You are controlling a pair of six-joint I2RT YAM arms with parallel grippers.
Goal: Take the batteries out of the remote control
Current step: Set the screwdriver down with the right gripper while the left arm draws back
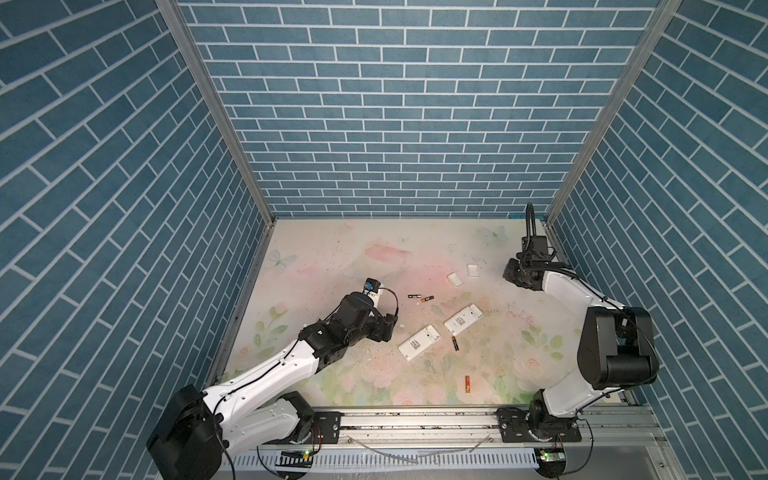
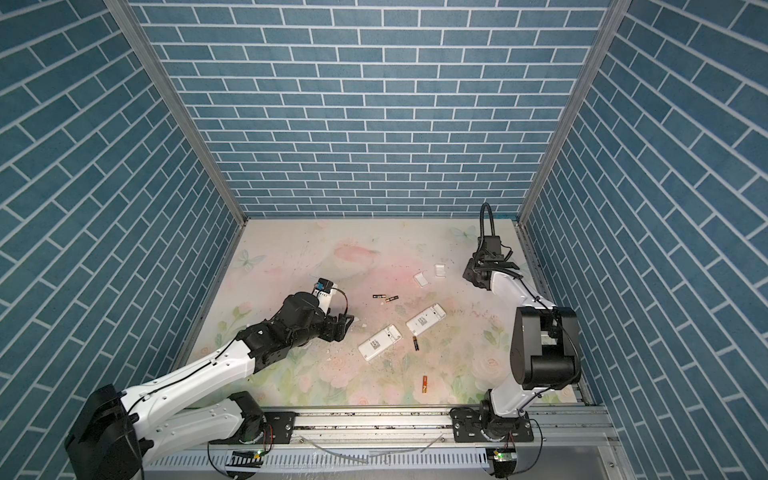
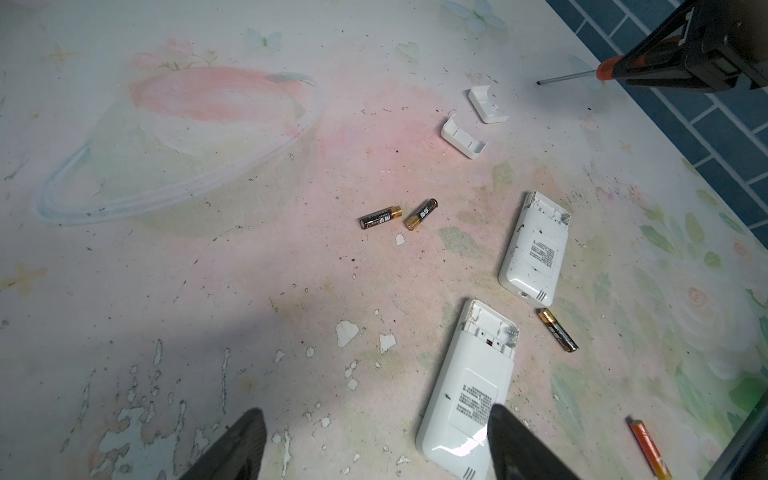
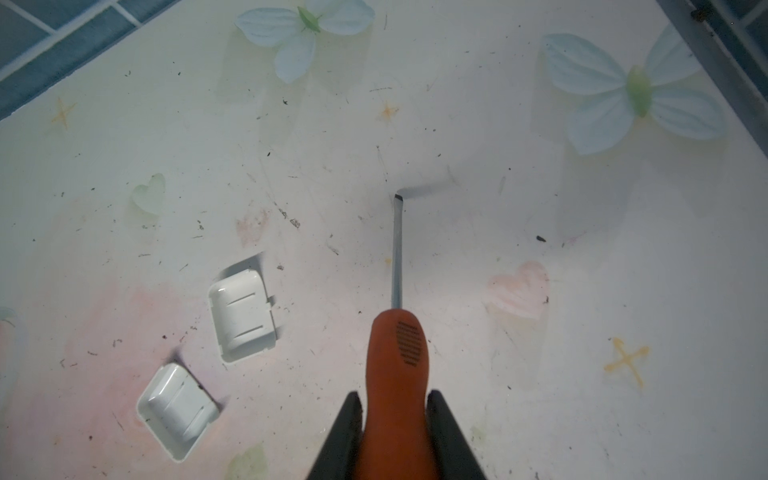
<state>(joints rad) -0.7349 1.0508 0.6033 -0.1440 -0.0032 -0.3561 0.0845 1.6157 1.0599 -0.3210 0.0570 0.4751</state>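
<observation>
Left gripper (image 3: 374, 415) hangs over the tabletop (image 3: 208, 270) with its jaws spread wide and nothing between them. Just beside one of its fingers (image 3: 511, 440) lies the nearer remote (image 3: 465, 386). It is white and back side up, with its battery bay uncovered at the end pointing away from the gripper. That finger hides part of the remote's near end in the left wrist view. Ahead on the same side lies the farther remote (image 3: 534, 249), also back up with its bay bare. Both bays look empty, though the view is too coarse to be sure.

The batteries are out on the tabletop. Well ahead of the left gripper lies a black-and-gold battery (image 3: 380, 217), with a twin battery (image 3: 421, 214) just beside it, apart. A third battery (image 3: 557, 330) lies close by the near end of the farther remote. An orange battery (image 3: 648, 446) lies alone, off to the remotes' side of the gripper.

Far across the tabletop, the right gripper (image 4: 394, 397) is clamped on the orange handle of a screwdriver (image 4: 397, 357). The shaft points straight ahead of it, with the tip at or just above the surface. To one side of this gripper lie two white battery lids, the near cover (image 4: 176, 409) and the far cover (image 4: 243, 316), apart from each other.
</observation>
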